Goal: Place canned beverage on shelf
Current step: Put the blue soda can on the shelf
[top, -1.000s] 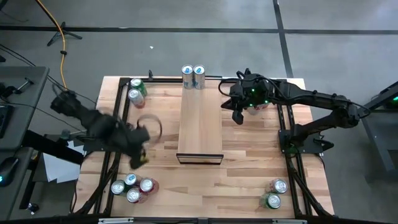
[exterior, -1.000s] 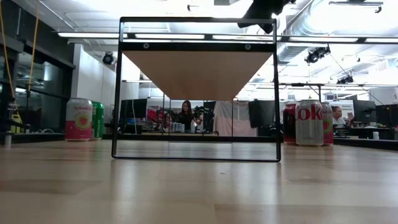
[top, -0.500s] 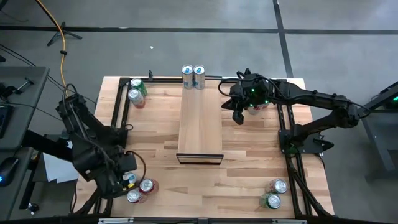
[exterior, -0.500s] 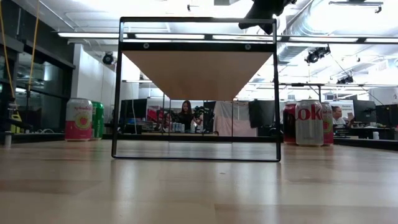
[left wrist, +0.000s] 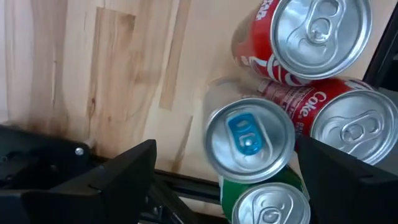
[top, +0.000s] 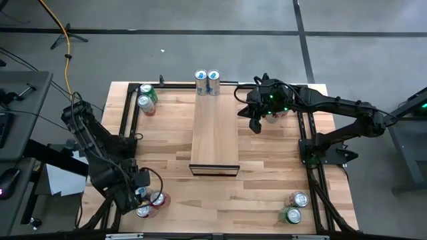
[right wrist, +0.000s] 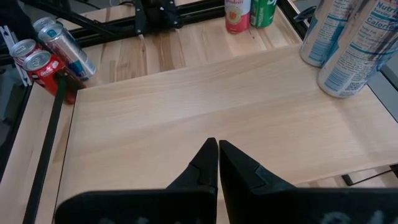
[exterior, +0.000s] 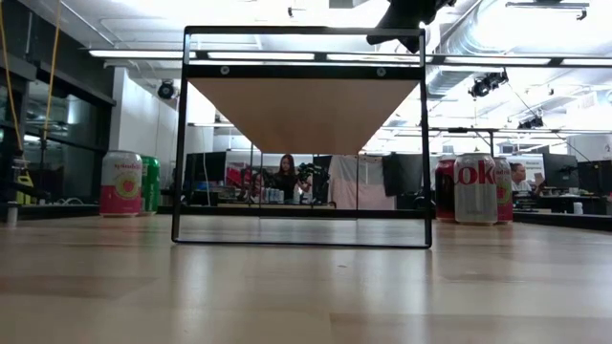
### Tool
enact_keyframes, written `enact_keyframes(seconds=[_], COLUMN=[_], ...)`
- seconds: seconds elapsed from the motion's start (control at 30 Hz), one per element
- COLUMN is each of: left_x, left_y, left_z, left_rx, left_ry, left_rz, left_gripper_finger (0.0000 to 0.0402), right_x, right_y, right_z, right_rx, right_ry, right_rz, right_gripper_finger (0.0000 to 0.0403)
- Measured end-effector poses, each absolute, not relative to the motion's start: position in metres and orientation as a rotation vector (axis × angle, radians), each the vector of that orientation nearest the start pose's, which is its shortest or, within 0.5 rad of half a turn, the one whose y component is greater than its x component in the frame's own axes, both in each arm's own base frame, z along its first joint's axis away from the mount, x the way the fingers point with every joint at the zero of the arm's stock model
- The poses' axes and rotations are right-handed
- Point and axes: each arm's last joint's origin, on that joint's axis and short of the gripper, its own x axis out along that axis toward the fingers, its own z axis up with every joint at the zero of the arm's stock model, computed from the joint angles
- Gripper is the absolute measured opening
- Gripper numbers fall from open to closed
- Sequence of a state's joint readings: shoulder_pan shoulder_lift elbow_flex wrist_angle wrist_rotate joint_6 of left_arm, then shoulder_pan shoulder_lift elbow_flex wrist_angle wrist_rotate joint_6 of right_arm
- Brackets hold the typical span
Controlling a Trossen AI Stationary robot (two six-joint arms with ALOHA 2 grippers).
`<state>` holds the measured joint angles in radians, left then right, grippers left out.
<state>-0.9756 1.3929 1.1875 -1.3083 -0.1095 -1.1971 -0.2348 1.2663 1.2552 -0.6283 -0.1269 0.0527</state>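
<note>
The shelf [top: 215, 130] is a pale wood panel in the table's middle, with a dark frame [top: 215, 170] at its near end. Two tall cans [top: 207, 82] stand on its far end. Several cans stand upright on the tabletop in a cluster [top: 148, 200] at the near left. My left gripper [left wrist: 227, 146] hangs open above them, pointing down. Its fingers stand on either side of a silver can with a blue tab [left wrist: 249, 138] without touching it. My right gripper [right wrist: 217, 149] waits shut in the air by the shelf's far right side [top: 255, 123].
Two red cola cans [left wrist: 311, 34] and a green can [left wrist: 267, 205] crowd the blue-tabbed one. More cans stand at the far left [top: 145, 97] and the near right [top: 295, 207]. A red can [top: 275, 115] stands under the right arm. Black frame rails [top: 128, 127] run along both sides.
My left gripper has swung from beside the shelf toward the table's near left corner and come down over the can cluster, rolling a little. It has stayed open.
</note>
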Motion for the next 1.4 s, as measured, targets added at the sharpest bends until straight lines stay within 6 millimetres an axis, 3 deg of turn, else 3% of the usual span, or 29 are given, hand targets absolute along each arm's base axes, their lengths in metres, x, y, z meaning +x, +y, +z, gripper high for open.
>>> enact_keyframes(seconds=[0.37,0.63,0.77,1.0,1.07,1.23,1.4], left_x=[0.132,0.133,0.134,0.134,0.134,0.132,0.122], left_y=[-0.192,-0.192,-0.192,-0.192,-0.191,-0.180,-0.151], left_z=[0.251,0.248,0.248,0.248,0.249,0.259,0.293], left_rx=[-0.190,-0.206,-0.202,-0.202,-0.205,-0.243,-0.284], left_ry=[1.467,1.445,1.432,1.424,1.424,1.440,1.411], left_rz=[0.127,0.147,0.152,0.154,0.153,0.152,0.197], left_gripper_finger=[0.0323,0.0315,0.0271,0.0149,0.0134,0.0134,0.0134], right_x=[0.258,0.258,0.258,0.258,0.258,0.258,0.260], right_y=[-0.058,-0.058,-0.058,-0.058,-0.058,-0.058,-0.059], right_z=[0.355,0.355,0.355,0.356,0.356,0.356,0.359], right_rx=[0.182,0.186,0.185,0.189,0.189,0.189,0.182], right_ry=[0.621,0.620,0.620,0.615,0.615,0.612,0.575], right_rz=[-0.127,-0.128,-0.128,-0.129,-0.130,-0.129,-0.128], right_gripper_finger=[0.0000,0.0000,0.0000,0.0000,0.0000,0.0000,0.0000])
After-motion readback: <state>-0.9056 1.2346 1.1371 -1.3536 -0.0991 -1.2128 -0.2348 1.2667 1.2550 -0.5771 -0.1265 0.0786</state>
